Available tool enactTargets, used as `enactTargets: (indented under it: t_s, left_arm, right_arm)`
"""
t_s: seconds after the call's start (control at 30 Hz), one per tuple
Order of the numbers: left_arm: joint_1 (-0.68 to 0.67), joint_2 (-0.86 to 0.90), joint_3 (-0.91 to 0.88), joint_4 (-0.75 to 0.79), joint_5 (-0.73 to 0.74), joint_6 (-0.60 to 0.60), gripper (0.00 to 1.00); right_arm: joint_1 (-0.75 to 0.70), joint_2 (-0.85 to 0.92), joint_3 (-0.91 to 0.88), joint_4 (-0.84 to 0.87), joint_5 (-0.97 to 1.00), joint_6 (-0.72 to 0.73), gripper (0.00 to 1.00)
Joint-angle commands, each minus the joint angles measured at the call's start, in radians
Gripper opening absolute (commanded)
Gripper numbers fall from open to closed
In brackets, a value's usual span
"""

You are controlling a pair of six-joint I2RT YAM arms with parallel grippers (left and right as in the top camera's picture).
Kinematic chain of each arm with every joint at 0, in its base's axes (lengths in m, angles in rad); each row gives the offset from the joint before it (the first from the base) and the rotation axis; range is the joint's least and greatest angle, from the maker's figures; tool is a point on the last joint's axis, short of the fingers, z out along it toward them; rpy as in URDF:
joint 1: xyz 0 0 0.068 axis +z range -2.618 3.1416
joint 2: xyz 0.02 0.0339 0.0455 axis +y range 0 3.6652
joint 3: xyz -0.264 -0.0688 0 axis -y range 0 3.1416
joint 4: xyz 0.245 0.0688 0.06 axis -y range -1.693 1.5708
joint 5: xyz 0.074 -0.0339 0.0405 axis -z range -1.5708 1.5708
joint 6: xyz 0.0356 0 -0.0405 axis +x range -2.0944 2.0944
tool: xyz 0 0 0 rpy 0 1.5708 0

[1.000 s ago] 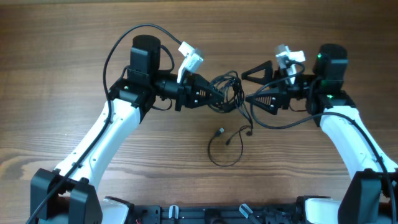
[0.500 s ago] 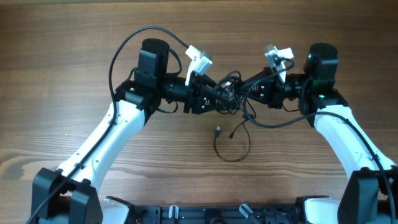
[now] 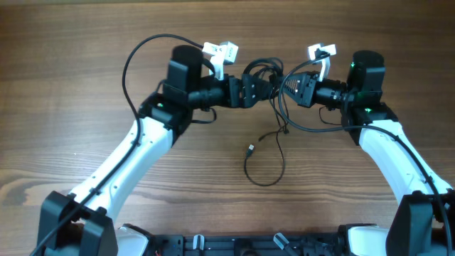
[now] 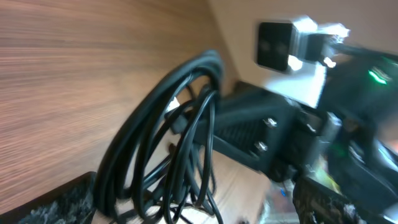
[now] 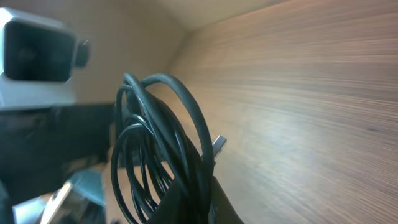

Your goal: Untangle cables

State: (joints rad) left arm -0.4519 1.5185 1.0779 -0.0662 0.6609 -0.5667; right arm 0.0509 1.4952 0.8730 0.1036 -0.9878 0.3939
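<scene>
Overhead view: a bunch of thin black cables (image 3: pixel 264 73) is held clear of the brown wood-grain counter (image 3: pixel 85 57), between the left pincer (image 3: pixel 250 91) and the right pincer (image 3: pixel 297 89). Only the right pincer is closed on the bunch. One strand drops to the counter and forms an open loop (image 3: pixel 264 171) beside a small silver plug end (image 3: pixel 250 150). Both wrist views show the strands coiled close before the lens.
</scene>
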Motion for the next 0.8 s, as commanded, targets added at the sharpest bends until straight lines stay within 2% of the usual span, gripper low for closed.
enactTargets:
  t_s: [0.0, 0.13, 0.27, 0.43, 0.57, 0.63, 0.73, 0.77]
  left_arm:
    - [-0.093, -0.017, 0.002, -0.013, -0.410, -0.104, 1.00]
    - [-0.164, -0.014, 0.002, -0.033, -0.619, -0.103, 1.00]
    - [-0.198, 0.010, 0.002, -0.032, -0.747, -0.103, 1.00]
    - [-0.198, 0.045, 0.002, 0.001, -0.786, -0.093, 1.00]
    - [-0.198, 0.084, 0.002, 0.030, -0.736, -0.092, 1.00]
    - [-0.198, 0.099, 0.002, 0.026, -0.691, -0.091, 0.93]
    - [-0.198, 0.108, 0.002, -0.026, -0.647, -0.010, 0.61]
    - [-0.198, 0.107, 0.002, -0.037, -0.648, -0.002, 0.59]
  right_arm:
    - [0.003, 0.011, 0.002, -0.001, 0.093, 0.063, 0.04]
    - [0.005, 0.011, 0.002, -0.008, 0.085, 0.080, 0.04]
    - [0.017, 0.011, 0.002, -0.016, 0.038, 0.079, 0.04]
    - [0.041, 0.011, 0.002, -0.048, 0.013, 0.077, 0.04]
    - [0.043, 0.011, 0.002, -0.053, 0.010, 0.077, 0.04]
    - [0.043, 0.011, 0.002, -0.053, 0.010, 0.076, 0.04]
    - [0.043, 0.011, 0.002, -0.053, 0.018, 0.073, 0.04]
    - [0.043, 0.011, 0.002, -0.053, 0.022, 0.072, 0.04]
